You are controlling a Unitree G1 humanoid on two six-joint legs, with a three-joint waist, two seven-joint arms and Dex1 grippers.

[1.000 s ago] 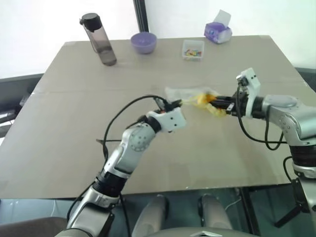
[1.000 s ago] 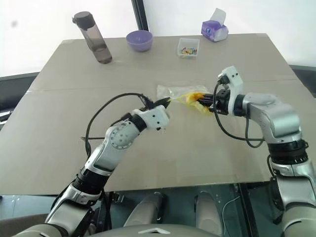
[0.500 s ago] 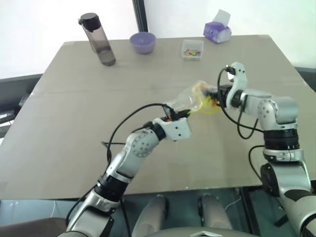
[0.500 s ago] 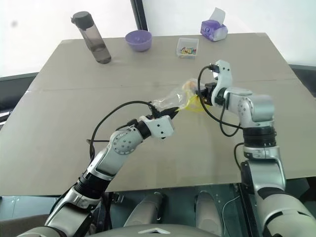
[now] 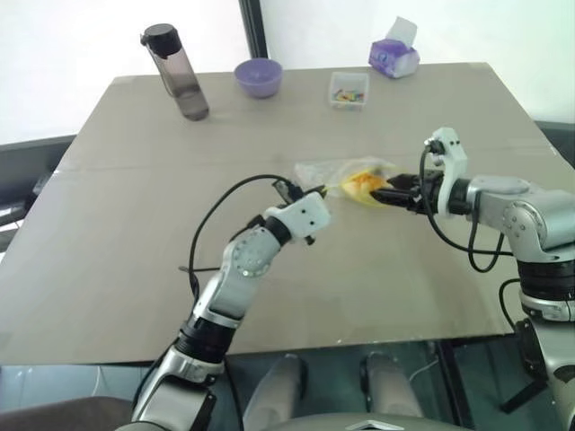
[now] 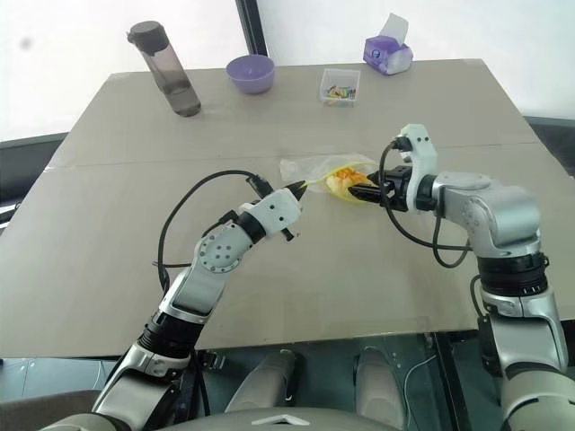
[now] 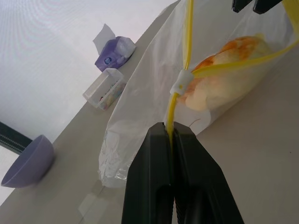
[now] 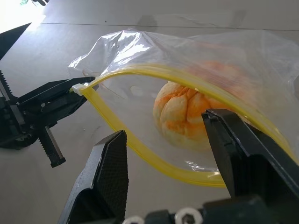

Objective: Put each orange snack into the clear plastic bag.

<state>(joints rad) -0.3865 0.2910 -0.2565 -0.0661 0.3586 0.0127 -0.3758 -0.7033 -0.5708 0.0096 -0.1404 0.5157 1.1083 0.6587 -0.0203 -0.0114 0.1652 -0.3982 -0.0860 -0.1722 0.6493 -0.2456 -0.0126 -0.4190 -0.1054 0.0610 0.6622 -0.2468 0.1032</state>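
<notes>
The clear plastic bag (image 5: 322, 169) lies on the table's middle with its yellow seal strip (image 8: 140, 151) gaping. Inside it rests one orange snack (image 8: 184, 112), a round yellow-orange bun, also seen through the plastic in the left wrist view (image 7: 224, 70). My left gripper (image 7: 169, 127) is shut on the seal strip at the bag's left corner, beside the white slider. My right gripper (image 8: 164, 125) sits at the bag's mouth from the right, fingers (image 8: 110, 172) wide apart and open, with the bun just beyond them.
At the table's far edge stand a dark water bottle (image 5: 175, 72), a purple bowl (image 5: 258, 76), a small clear box (image 5: 349, 90) of colourful bits and a purple tissue pack (image 5: 395, 56). Bare tabletop (image 5: 135, 233) stretches left and in front of the bag.
The bag was held by both my grippers half a second ago and is now held by the left one only. My right gripper's fingers have spread apart, and the bun now lies inside the bag.
</notes>
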